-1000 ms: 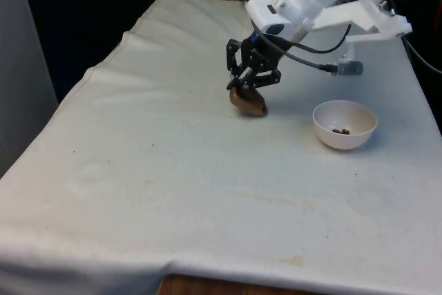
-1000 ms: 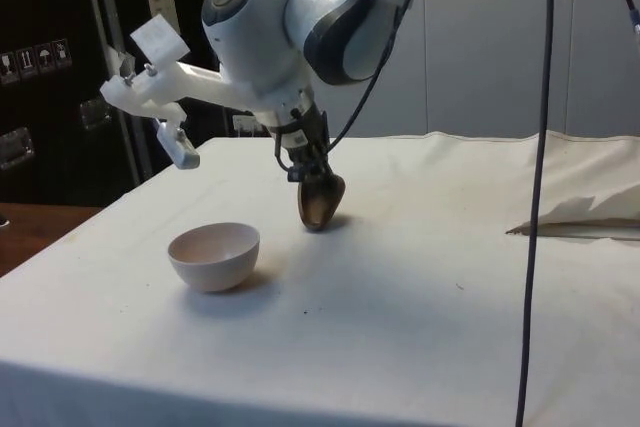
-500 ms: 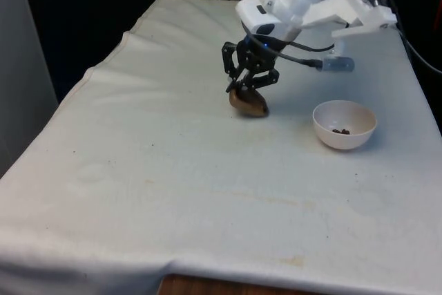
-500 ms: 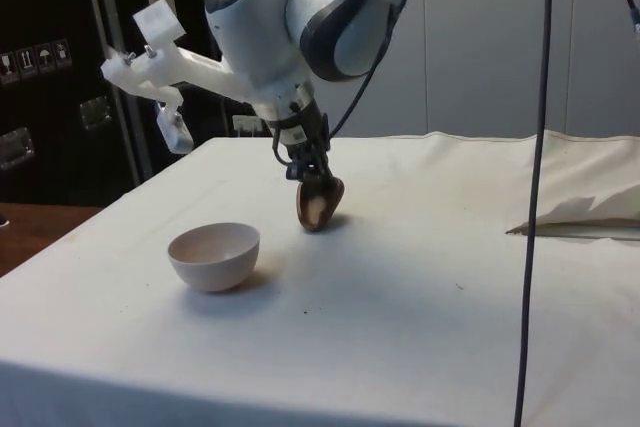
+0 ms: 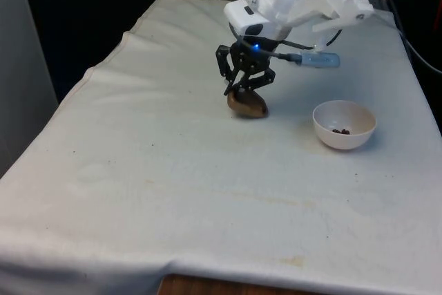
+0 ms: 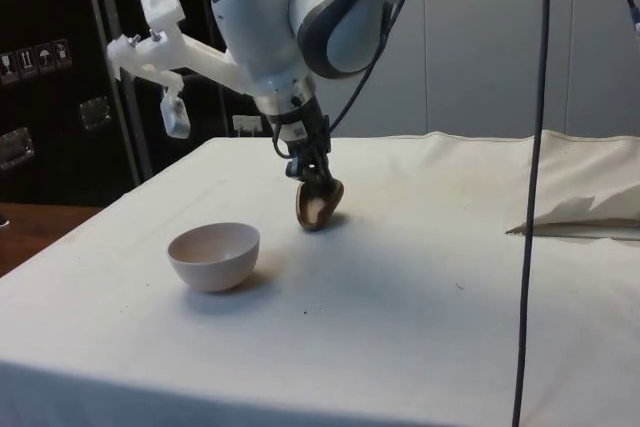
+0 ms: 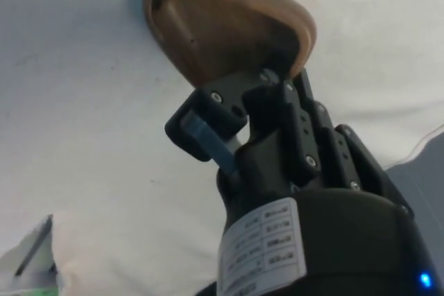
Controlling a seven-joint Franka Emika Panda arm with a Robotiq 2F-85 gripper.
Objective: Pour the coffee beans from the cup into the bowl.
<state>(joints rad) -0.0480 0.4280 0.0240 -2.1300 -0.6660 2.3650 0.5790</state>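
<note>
A brown wooden cup [image 5: 247, 104] lies tilted on its side, touching the white cloth at the table's middle. My gripper [image 5: 242, 88] is shut on its rim from above. The side view shows the cup [image 6: 318, 206] with its pale inside facing the camera, the gripper [image 6: 312, 179] just over it. In the wrist view the black fingers [image 7: 208, 129] clamp the edge of the cup [image 7: 222, 29]. A white bowl [image 5: 344, 126] stands on the front view's right of the cup, apart from it, with a few coffee beans [image 5: 339, 130] at its bottom. The bowl [image 6: 214, 255] is upright.
The white cloth [image 5: 173, 191] covers the whole table, with open room in front of the cup and bowl. A black cable [image 6: 530, 197] hangs down on the side view's right. A fold of cloth [image 6: 580, 212] lies at that far edge.
The wrist has turned, rolling the cup so its pale inside faces the side camera. The gripper and cup stayed in nearly the same place. The bowl has not moved.
</note>
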